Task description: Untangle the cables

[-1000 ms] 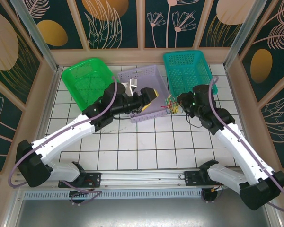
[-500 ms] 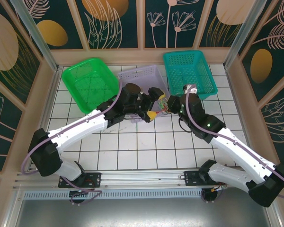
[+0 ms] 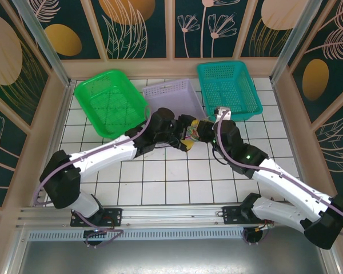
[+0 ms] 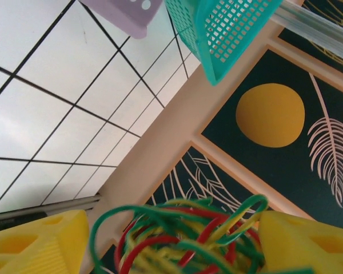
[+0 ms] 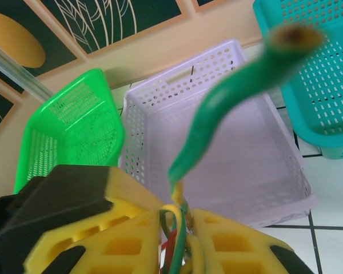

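Broadly, white gridded table (image 3: 177,182) underneath. Along its far side, green basket (image 3: 111,103) at left, lavender basket (image 3: 171,97) in the middle, teal basket (image 3: 226,88) at right, set close together. Reaching inward from the near corners, left arm (image 3: 103,154) and right arm (image 3: 274,177), meeting nose to nose just in front of the lavender basket. Between the two tips, the cables (image 3: 192,132): a small bunch of green, red and yellow loops. Right gripper (image 5: 180,228) clenched on the cables, strands pinched between its yellow fingers (image 5: 234,245), one green end curling up and away. Left gripper (image 4: 174,240) released, yellow fingers (image 4: 40,245) spread wide, the bunch looped between them.
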### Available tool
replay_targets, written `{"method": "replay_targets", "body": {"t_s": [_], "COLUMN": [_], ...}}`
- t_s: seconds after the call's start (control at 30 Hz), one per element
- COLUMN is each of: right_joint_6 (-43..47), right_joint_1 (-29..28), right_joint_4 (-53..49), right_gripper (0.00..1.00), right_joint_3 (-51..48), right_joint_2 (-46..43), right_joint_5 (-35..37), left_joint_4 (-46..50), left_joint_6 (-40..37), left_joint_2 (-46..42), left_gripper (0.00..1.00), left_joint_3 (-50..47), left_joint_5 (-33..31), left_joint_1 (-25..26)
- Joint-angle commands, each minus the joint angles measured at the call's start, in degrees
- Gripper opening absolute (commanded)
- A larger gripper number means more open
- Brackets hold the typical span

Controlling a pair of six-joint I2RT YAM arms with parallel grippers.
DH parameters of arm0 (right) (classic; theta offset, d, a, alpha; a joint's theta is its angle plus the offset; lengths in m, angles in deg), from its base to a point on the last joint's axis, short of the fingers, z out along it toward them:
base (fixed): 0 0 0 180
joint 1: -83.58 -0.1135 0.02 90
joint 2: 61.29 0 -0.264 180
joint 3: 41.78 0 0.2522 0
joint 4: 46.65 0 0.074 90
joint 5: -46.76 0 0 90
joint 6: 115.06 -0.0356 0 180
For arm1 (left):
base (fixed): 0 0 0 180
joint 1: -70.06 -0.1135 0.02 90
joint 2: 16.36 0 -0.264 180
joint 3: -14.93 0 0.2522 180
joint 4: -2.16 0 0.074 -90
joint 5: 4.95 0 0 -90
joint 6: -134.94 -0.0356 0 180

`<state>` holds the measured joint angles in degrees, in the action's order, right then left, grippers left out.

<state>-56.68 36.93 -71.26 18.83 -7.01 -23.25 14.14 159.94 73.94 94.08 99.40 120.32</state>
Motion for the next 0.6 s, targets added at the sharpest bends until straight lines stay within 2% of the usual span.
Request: {"method": "replay_targets", "body": {"t_s": [0.0,0.17,0.23,0.3,0.4,0.5,0.57], "right_joint_6": [-0.8,-1.4,-1.5,-1.9,-2.3,-2.0,-1.4], "right_joint_1": [-1.9,-1.9,-1.9,-2.0,-1.9,-2.0,-2.0], "right_joint_4": [4.3,4.7,4.7,4.2,3.4,3.5,3.6], "right_gripper": [0.0,0.0,0.0,0.0,0.0,0.0,0.0], "right_joint_3": [-0.9,-1.4,-1.5,-1.5,-2.3,-2.8,-2.8], "right_joint_2": [-2.8,-3.7,-3.7,-3.6,-3.9,-4.3,-4.2], "right_joint_5": [-0.6,-0.1,-0.4,-0.4,-0.2,0.1,0.3], "left_joint_4": [-2.2,-3.2,-3.4,-3.6,-2.6,-0.5,-0.6], "left_joint_6": [2.0,2.4,2.7,3.8,5.0,5.3,5.3], "left_joint_2": [1.5,2.7,3.0,2.0,0.2,-1.5,-1.5], "left_gripper": [0.66,0.64,0.72,0.86,0.91,0.91,0.8], "left_joint_3": [1.1,1.0,1.2,0.6,0.1,0.2,0.3], "left_joint_5": [-1.8,-1.2,-1.1,-2.8,-4.7,-5.8,-5.2], "left_joint_1": [0.1,0.2,0.2,0.1,0.2,0.1,0.2]}}
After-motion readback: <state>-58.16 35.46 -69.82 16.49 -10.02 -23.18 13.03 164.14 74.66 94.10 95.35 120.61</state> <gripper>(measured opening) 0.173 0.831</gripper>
